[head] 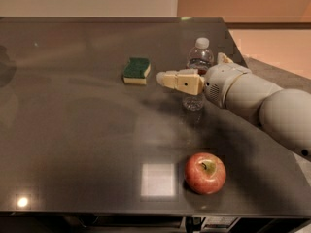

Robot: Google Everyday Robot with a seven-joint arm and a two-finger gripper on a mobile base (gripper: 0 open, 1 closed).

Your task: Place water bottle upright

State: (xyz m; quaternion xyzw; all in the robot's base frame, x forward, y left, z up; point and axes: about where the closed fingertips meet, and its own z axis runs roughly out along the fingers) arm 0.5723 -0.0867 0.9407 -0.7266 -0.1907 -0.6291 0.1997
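Note:
The water bottle (pixel 198 58) is clear with a white cap. It stands upright on the dark table (pixel 73 130), right of centre. My gripper (pixel 191 70) is at the bottle's mid height, coming in from the right. Its near tan finger (pixel 179 80) crosses in front of the bottle and reaches past it to the left. The far finger (pixel 223 58) shows behind the bottle on the right. The jaws look open, with the bottle standing between them. The bottle's label is hidden by the near finger.
A green-and-yellow sponge (pixel 136 70) lies left of the bottle. A red apple (pixel 205 173) sits near the front edge, below the gripper. The table's right edge (pixel 243 62) runs close behind the arm.

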